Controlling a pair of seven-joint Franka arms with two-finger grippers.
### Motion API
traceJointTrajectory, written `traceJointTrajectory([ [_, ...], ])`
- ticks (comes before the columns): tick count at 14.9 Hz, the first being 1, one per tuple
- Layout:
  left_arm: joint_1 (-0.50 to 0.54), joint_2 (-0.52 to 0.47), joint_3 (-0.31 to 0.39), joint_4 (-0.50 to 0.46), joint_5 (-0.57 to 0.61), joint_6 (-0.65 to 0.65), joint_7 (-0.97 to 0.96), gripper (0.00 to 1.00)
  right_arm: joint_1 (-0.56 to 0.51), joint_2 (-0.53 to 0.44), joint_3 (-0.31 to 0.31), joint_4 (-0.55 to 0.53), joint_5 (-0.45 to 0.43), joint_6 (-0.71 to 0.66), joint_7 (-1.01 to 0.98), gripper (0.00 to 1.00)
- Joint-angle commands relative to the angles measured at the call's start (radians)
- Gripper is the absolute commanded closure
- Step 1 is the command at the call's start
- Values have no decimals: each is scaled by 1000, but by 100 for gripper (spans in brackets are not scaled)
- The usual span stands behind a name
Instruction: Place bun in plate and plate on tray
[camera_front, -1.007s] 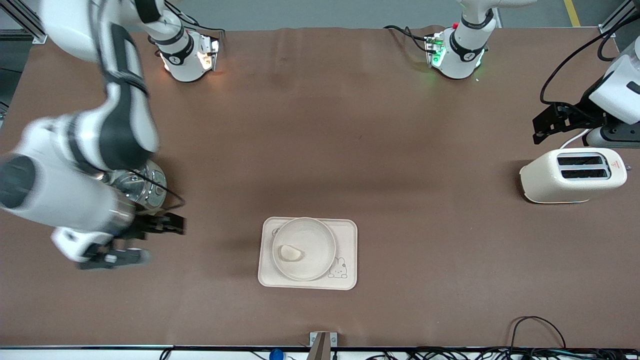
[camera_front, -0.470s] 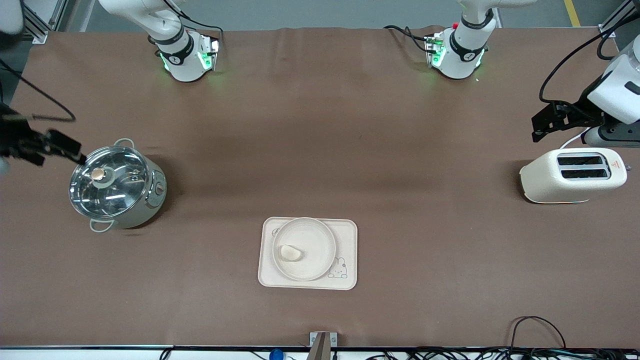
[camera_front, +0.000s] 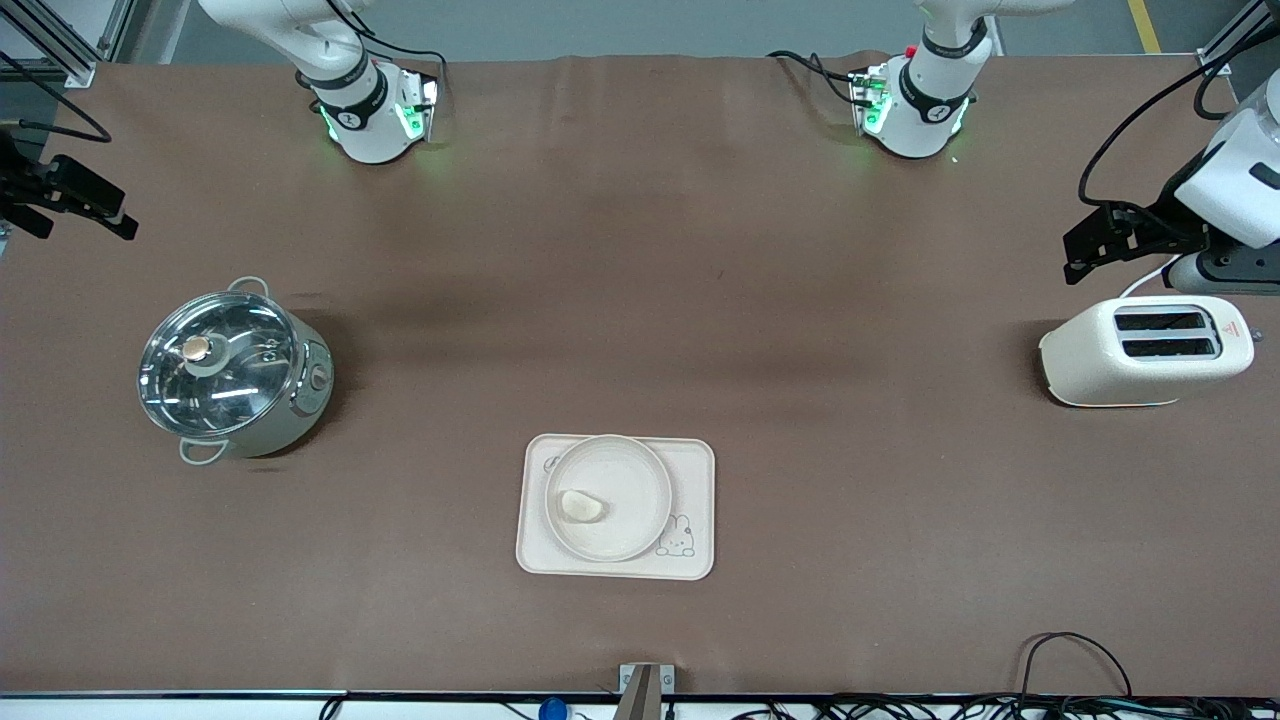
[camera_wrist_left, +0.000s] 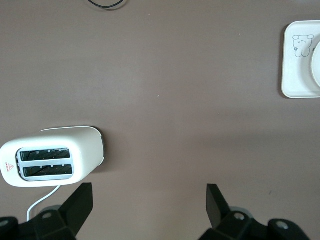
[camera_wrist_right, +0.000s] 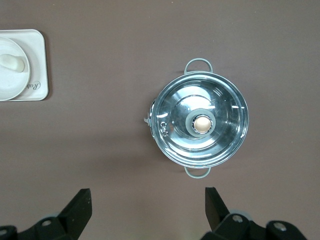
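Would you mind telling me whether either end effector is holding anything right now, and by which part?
Nothing is held. The left end effector is open above the table near the toaster; the right end effector is open near the pot.

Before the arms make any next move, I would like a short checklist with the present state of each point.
1. Bun lies in the plate: ok.
2. Plate rests on the tray, inside its edges: ok.
3. Left gripper open, holding nothing, up over the table beside the toaster: ok.
4. Right gripper open, holding nothing, up over the table's end by the pot: ok.
5. Both arms away from the tray: ok.
6. Pot lid on: ok.
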Motion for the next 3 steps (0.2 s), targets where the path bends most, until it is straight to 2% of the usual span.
traceJointTrajectory([
  [1,4,0,-5,15,17,-18,2,0,-62,-16,74,-27,-29,10,8,0],
  [3,4,3,-3,18,17,-18,-11,0,-70,-16,83,-26,-31,2,8,0],
])
